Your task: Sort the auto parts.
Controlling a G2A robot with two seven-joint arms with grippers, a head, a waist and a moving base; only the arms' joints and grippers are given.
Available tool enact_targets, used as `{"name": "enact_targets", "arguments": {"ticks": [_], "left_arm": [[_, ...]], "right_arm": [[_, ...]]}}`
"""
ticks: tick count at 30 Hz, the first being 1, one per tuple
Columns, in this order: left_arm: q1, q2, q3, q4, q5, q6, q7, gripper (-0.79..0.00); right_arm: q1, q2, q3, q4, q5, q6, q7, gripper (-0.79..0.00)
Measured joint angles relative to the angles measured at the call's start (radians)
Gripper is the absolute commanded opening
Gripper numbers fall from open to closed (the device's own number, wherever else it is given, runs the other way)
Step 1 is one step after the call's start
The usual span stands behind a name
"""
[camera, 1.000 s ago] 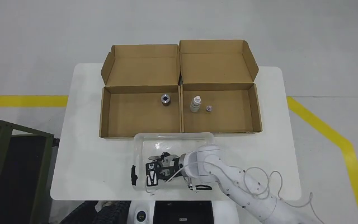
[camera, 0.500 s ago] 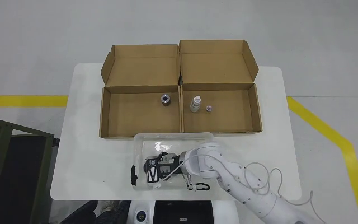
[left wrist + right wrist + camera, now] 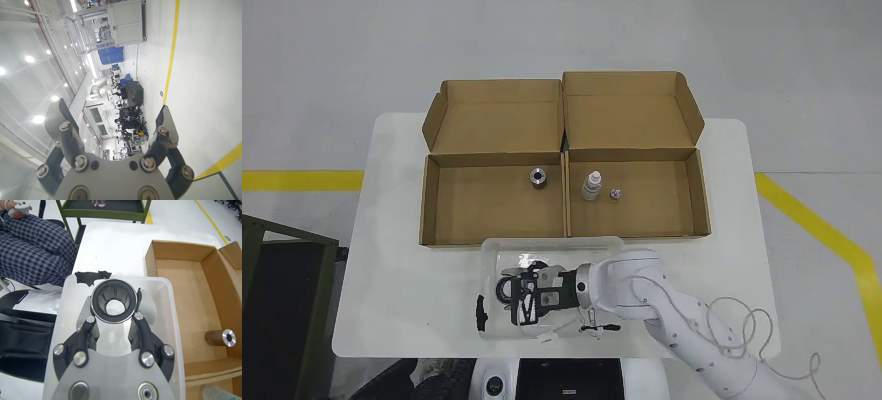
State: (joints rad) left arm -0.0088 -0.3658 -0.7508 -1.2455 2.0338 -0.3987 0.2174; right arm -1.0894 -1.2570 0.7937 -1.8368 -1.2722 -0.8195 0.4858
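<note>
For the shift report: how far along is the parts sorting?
Done: a metal sleeve lies in the left box, a small bottle and a tiny part in the right box. In hand: the right gripper is shut on a bearing at the clear tray. Left: boxing that bearing.

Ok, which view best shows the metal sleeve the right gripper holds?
Right wrist view: the hollow silver metal sleeve is clamped in the right gripper, bore toward the camera. In the top view the gripper mostly covers it; the left wrist view faces the room.
</note>
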Motion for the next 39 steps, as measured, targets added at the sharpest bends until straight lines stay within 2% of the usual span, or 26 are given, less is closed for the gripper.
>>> {"name": "enact_targets", "arguments": {"ticks": [10, 21, 39], "left_arm": [[0.0, 0.0, 0.0, 0.0, 0.0, 0.0, 0.0, 0.0], [0.0, 0.0, 0.0, 0.0, 0.0, 0.0, 0.0, 0.0], [0.0, 0.0, 0.0, 0.0, 0.0, 0.0, 0.0, 0.0]], "right_arm": [[-0.067, 0.033, 0.144, -0.093, 0.08, -0.006, -0.078, -0.785], [-0.123, 0.06, 0.276, -0.131, 0.154, -0.018, -0.154, -0.785], [-0.148, 0.079, 0.345, -0.11, 0.249, -0.035, -0.221, -0.785]]}}
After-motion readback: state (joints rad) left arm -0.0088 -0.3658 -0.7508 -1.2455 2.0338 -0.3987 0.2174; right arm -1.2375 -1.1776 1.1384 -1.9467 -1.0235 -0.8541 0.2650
